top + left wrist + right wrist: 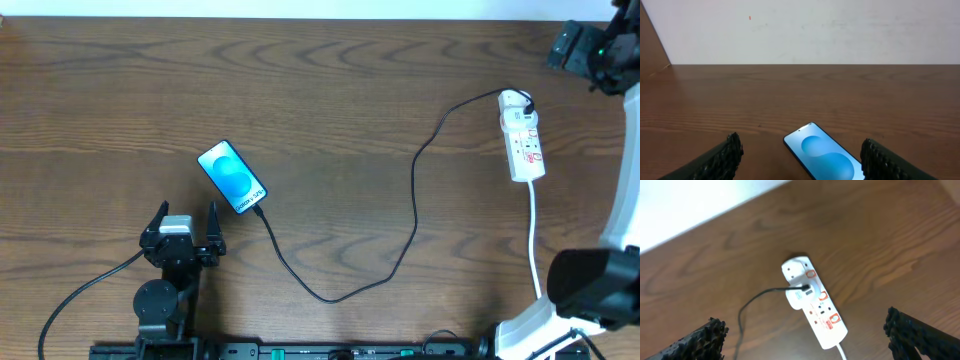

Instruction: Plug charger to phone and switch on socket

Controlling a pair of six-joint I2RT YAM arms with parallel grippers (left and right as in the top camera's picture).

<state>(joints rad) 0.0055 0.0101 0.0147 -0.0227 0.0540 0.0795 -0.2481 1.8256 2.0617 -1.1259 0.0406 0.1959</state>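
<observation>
The phone (232,177) lies flat on the wooden table (330,90), with its blue screen lit and facing up. The black charger cable (414,200) meets the phone's lower edge and loops across to the white power strip (522,135), where it is plugged in near the rounded end. The left gripper (186,215) is spread and empty, just beside the phone. The right gripper (804,317) is spread wide and empty above the strip.

Phone (232,178) lies flat, blue screen up, set diagonally. Thin black charger (415,205) loops from its lower end to white socket (523,135), plugged in near the rounded end.
</observation>
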